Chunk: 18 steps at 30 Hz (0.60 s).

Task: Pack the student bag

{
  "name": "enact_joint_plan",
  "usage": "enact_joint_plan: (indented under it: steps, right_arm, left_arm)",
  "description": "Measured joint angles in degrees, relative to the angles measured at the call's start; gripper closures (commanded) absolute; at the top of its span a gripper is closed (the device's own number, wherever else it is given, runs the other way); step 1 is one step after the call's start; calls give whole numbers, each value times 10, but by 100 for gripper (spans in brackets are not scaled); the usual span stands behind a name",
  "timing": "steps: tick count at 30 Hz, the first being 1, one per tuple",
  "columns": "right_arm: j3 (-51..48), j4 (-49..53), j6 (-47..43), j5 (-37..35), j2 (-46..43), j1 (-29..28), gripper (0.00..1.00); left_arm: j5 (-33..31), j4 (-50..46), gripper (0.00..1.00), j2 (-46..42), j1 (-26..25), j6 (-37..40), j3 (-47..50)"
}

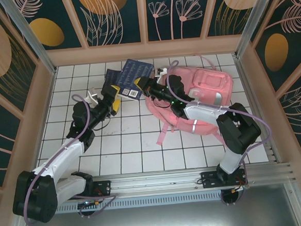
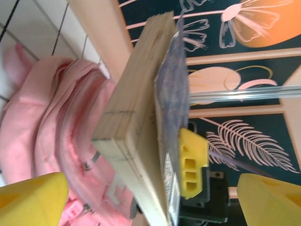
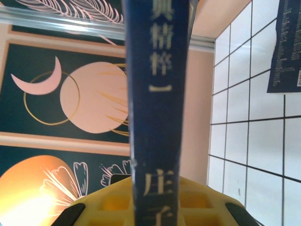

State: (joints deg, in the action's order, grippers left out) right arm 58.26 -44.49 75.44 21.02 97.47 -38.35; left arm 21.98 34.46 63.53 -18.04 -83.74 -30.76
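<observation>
packing is judged barely begun — a book (image 3: 155, 94) is clamped in the right fingers (image 3: 108, 203) beside the student bag (image 1: 206, 96) near the tabletop's (image 1: 142, 144) far edge, the left fingers (image 2: 28, 197) released.

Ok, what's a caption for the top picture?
The right gripper grips a blue book beside the pink student bag; left gripper open around it.

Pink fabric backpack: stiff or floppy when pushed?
Likely floppy: the pink fabric backpack lies slumped, with deep folds in the left wrist view, so its mouth may cave when the dark blue book pushes in. It looks mostly unfilled, so probably light and apt to slide on the white tiled table.
</observation>
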Motion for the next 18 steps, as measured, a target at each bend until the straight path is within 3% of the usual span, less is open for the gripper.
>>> enact_joint_plan:
  steps: [10, 18]
  right_arm:
    - [-12, -107, 33, -99, 2, -58, 100]
    - [-12, -132, 42, -141, 13, -73, 100]
  left_arm:
    - [-40, 93, 27, 22, -10, -42, 6]
    - [-61, 130, 36, 46, -12, -50, 14]
